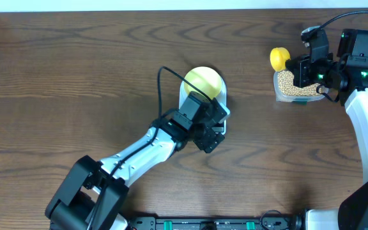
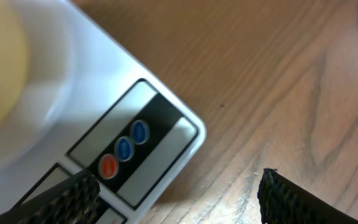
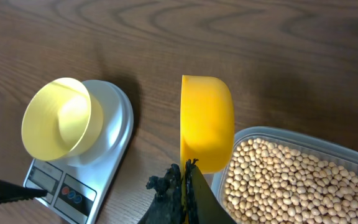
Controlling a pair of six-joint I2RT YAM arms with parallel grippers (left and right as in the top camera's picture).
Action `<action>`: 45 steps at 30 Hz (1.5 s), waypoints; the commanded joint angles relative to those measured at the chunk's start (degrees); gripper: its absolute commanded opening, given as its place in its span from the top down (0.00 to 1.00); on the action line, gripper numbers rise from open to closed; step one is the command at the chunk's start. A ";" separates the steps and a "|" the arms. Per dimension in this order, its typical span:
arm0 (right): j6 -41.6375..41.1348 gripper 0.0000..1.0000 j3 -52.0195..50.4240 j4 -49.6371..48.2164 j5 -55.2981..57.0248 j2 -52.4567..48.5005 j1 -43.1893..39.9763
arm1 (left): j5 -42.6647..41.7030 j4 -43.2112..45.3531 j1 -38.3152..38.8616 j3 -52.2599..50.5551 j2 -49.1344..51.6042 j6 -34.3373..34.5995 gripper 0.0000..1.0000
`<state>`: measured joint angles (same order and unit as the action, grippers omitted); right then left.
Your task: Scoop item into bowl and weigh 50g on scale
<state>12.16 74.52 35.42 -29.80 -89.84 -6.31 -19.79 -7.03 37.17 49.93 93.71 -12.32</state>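
The white rectangular digital scale [image 3: 115,124] stands on the brown wooden bench [image 1: 75,76]. The small round pale yellow bowl [image 3: 58,118] sits on the scale's platform, and its inside shows plain yellow. The scale's front strip, with its coloured buttons [image 2: 124,149], lies outside the bowl's footprint.

The left jaws stand wide apart with nothing between them, hovering at the scale's front corner. One black ridged finger [image 2: 67,196] is over the scale's front edge; the other is over wood just off that corner. Whether either one touches the scale cannot be told.

The right jaws are closed tight on the round yellow plastic scoop [image 3: 207,121], gripping it below the cup, well apart from the scale. The cup is turned on edge, with its rim facing the scale.

The small round tan beans [image 3: 284,180] lie in a clear rectangular plastic container [image 3: 303,140], beyond the scoop as seen from the scale. The cup overlaps the container's near rim in the right wrist view; contact cannot be told.

A broad stretch of open wood runs between the scale and the container. The bench's back edge lies well behind the scale.
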 commanded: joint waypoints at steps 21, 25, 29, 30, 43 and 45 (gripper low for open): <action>0.74 0.99 1.14 0.22 -0.57 1.01 1.55 | -1.90 1.05 -4.00 0.20 1.64 -0.42 0.21; 0.74 0.99 1.14 0.37 -0.57 1.01 1.53 | 1.51 1.36 -2.62 0.20 3.74 -0.96 0.21; 0.74 0.99 1.14 0.28 -0.57 1.01 1.53 | 1.51 3.50 -2.34 0.20 4.35 -0.94 0.14; 0.74 0.99 1.14 0.20 -0.57 1.01 1.53 | 1.53 4.35 -2.38 0.20 4.35 -0.94 0.17; 0.72 0.99 1.14 0.13 -0.57 1.01 1.53 | 4.44 6.64 -2.43 0.20 4.48 -0.98 0.92; 0.72 0.99 1.14 0.13 -0.59 1.01 1.53 | 4.46 6.73 -2.43 0.20 4.92 -1.05 0.92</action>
<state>12.16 74.52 35.55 -29.82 -89.84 -4.99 -16.14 -0.34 34.89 49.93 98.04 -12.73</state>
